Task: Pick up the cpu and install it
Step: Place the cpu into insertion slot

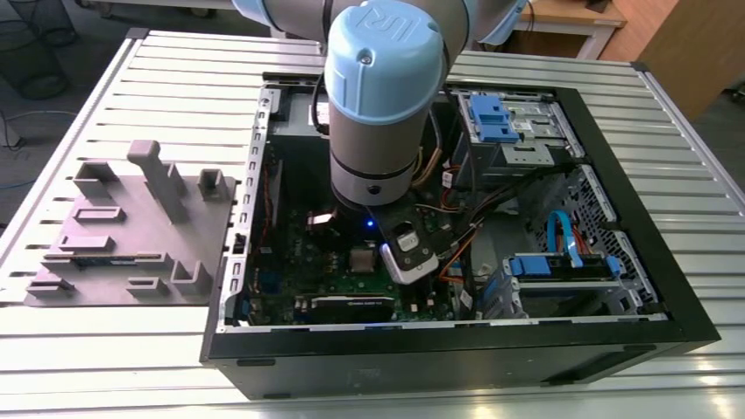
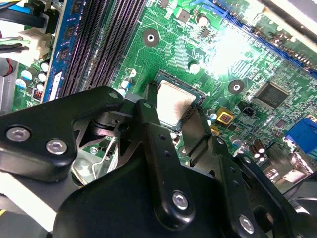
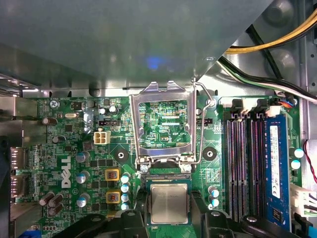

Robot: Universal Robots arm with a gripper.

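Jaws, black, are clamped on 2 opposite edges of the cpu (image 2: 173,101), no gap showing in the second wrist view. An open computer case (image 1: 466,371) lies mid-way across the counter (image 1: 174,96), a grey moulded tray (image 1: 128,227) near its edge at the exterior view's left. On the motherboard (image 3: 64,148), the hinged socket frame (image 3: 163,92) stands flipped open; the cpu sits in the socket beside it.

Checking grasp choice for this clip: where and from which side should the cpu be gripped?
Probably by two opposite side edges of the cpu, straight down from above: it lies flat in its socket, and the metal frame is swung open off it.
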